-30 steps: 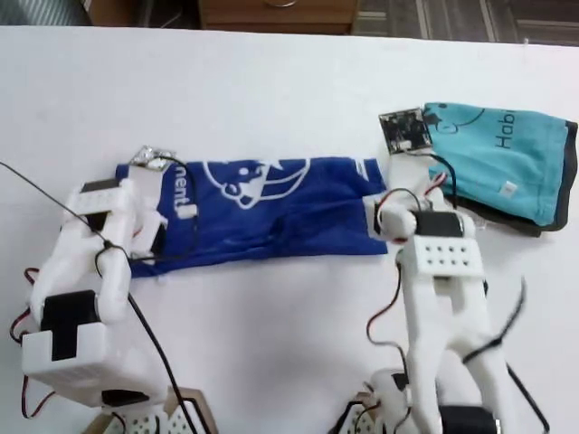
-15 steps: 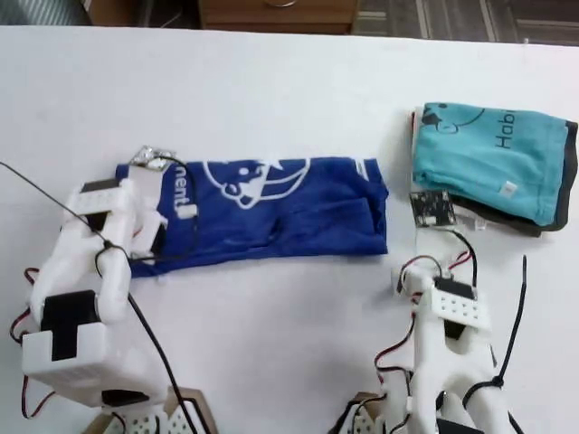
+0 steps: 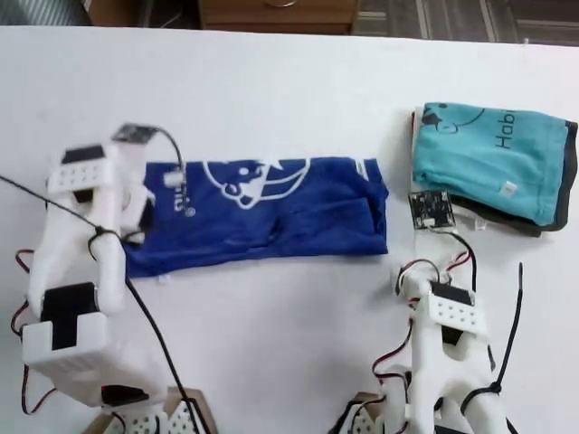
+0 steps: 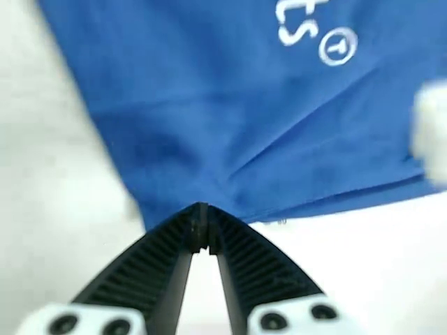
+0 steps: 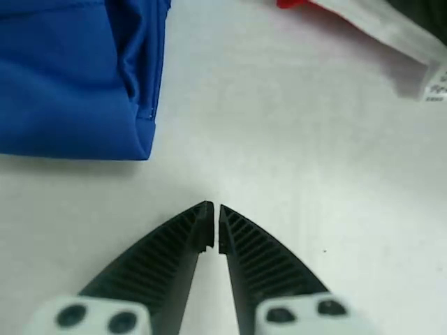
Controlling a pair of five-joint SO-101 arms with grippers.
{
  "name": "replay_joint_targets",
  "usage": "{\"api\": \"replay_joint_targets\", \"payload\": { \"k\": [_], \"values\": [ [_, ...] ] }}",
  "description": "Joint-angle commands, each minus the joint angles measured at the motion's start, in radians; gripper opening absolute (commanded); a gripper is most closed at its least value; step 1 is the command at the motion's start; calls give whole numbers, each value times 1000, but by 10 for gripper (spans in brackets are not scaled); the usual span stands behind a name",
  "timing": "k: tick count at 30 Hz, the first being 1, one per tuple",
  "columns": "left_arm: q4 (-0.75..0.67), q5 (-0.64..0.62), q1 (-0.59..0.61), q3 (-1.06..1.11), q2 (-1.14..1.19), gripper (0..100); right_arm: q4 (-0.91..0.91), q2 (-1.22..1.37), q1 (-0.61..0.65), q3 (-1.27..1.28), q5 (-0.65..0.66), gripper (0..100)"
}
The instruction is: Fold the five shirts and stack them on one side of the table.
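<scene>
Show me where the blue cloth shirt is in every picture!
High view: the blue cloth shirt lies across the middle of the white table.
Left wrist view: it spreads just beyond the left gripper.
Right wrist view: its folded corner lies ahead of the right gripper, apart.
Shared landmark: the white table underneath.

A plain white counter (image 3: 271,90) takes up most of the scene, its surface smooth and unmarked, running from the near edge to the far edge. Beyond the far edge, about the middle, stands a piece of brown wooden furniture (image 3: 276,14) with a flat front. To the right of it lies a stretch of dark floor (image 3: 452,18), and at the far left corner sits something grey and ribbed (image 3: 41,11), too cropped to identify
</scene>
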State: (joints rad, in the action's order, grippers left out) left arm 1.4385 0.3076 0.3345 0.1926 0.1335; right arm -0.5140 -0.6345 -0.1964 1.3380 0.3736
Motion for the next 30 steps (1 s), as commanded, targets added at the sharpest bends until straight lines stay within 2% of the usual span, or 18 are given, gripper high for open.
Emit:
{"api": "replay_joint_targets", "payload": {
  "k": [1, 4, 8, 10, 18, 26, 30],
  "values": [
    [72, -6, 29, -156, -12, 28, 12, -35, 5, -3, 6, 20],
    [43, -5, 77, -182, -11, 49, 12, -35, 5, -2, 6, 20],
    [6, -3, 150, -188, 8, 199, 12, -35, 5, -2, 6, 20],
    [5, -3, 178, -199, 38, 237, 12, -35, 5, -2, 6, 20],
    [-20, -8, 241, -325, 305, 226, 12, -35, 5, -2, 6, 20],
    [95, -9, 233, -591, 514, 226, 12, -35, 5, -2, 6, 20],
    [180, -9, 189, -697, 592, 226, 12, -35, 7, -2, 6, 20]
  ]
}}
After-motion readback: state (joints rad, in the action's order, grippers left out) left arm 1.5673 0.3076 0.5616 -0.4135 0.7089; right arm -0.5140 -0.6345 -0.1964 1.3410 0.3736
